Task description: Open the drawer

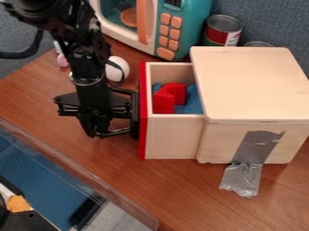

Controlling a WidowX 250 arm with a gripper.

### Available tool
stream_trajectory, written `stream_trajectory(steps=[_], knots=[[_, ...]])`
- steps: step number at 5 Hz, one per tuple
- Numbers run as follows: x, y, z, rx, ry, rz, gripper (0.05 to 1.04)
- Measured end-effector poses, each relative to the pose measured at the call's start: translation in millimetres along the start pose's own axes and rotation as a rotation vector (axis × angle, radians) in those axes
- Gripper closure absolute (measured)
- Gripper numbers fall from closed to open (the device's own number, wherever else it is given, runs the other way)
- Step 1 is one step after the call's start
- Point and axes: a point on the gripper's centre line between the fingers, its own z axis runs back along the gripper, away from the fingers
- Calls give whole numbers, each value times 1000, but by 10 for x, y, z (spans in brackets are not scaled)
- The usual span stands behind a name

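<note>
1. While the wooden box (250,85) sits on the worktop (172,194), its drawer (172,136) juts from the left side, as the camera sees it, open enough to show what lies inside.
2. My black hand (113,130) hangs left of the box, just beside the red front (142,135) of that drawer; it is nearly closed, but I cannot tell whether it touches the front.
3. Inside the drawer, left of the box's lid, I see a red block (164,100) and something blue (192,103).
4. Silver tape (256,149) runs down the box's near side and onto the worktop.
5. Behind the box and to its left stands a teal toy microwave (186,31) with an orange handle (142,22); a can (222,31) stands behind the box.
6. Farther left of the box, behind my hand, a white rounded thing (116,67) rests on the worktop.
</note>
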Motion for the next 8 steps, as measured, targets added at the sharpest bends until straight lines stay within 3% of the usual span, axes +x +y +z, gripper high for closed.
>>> stream_trajectory(steps=[2, 4, 6, 7, 8], knots=[[-130, 59, 5, 8, 4, 47, 931], [-131, 120, 56, 41, 1, 13, 931], [-89, 211, 61, 62, 38, -10, 931], [-90, 220, 49, 70, 52, -18, 887], [-162, 225, 37, 112, 99, -78, 634]])
